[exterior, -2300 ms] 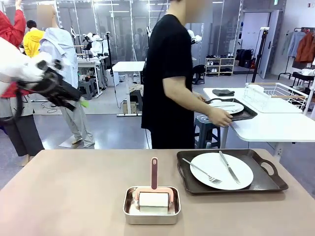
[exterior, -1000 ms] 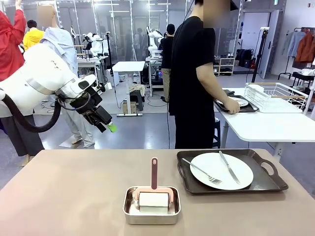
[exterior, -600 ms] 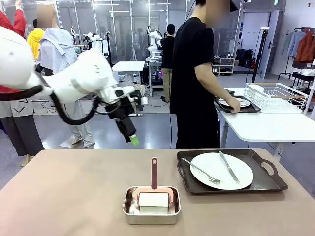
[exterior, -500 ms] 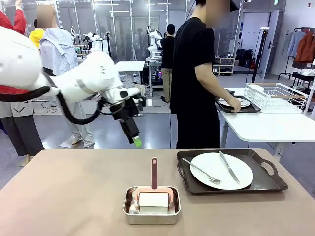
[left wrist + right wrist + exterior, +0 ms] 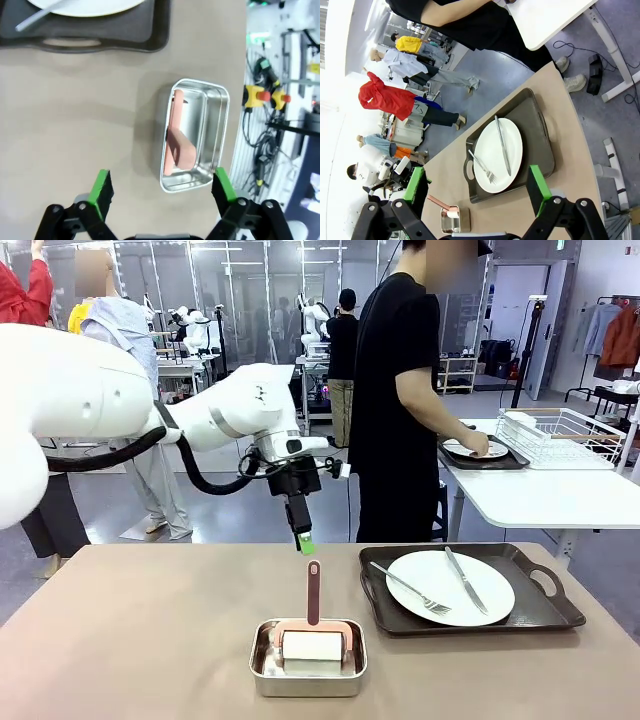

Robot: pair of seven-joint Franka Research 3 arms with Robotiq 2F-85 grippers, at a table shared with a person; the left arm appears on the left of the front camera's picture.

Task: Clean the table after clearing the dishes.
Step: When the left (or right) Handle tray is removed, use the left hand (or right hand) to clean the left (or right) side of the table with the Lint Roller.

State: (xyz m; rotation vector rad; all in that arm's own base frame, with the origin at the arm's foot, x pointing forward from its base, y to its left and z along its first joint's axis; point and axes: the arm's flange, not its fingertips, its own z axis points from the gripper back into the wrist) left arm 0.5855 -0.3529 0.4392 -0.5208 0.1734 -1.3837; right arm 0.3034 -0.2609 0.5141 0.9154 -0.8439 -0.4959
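On the brownish table (image 5: 130,630) a dark tray (image 5: 545,612) holds a white plate (image 5: 450,587) with a fork and knife. A second tray with a plate (image 5: 482,452) lies on the white side table, under the person's hand. My left gripper (image 5: 306,543) points down, open, just above the pink handle of a cleaning tool (image 5: 313,592) that stands in a steel pan (image 5: 307,672). In the left wrist view the gripper (image 5: 163,186) hangs open over the pan (image 5: 210,135) and the tool (image 5: 177,140). My right gripper (image 5: 476,183) is open, raised off to the side of the plate (image 5: 498,155).
A person in black (image 5: 395,390) stands between the two tables at the far side. A white wire rack (image 5: 560,435) sits on the white side table (image 5: 550,495). Bare tabletop lies left of the pan. Other people stand in the background.
My left arm has swung from the far left to the table's middle, and its gripper now points down over the tool's handle. The person has pushed the second tray farther onto the white table.
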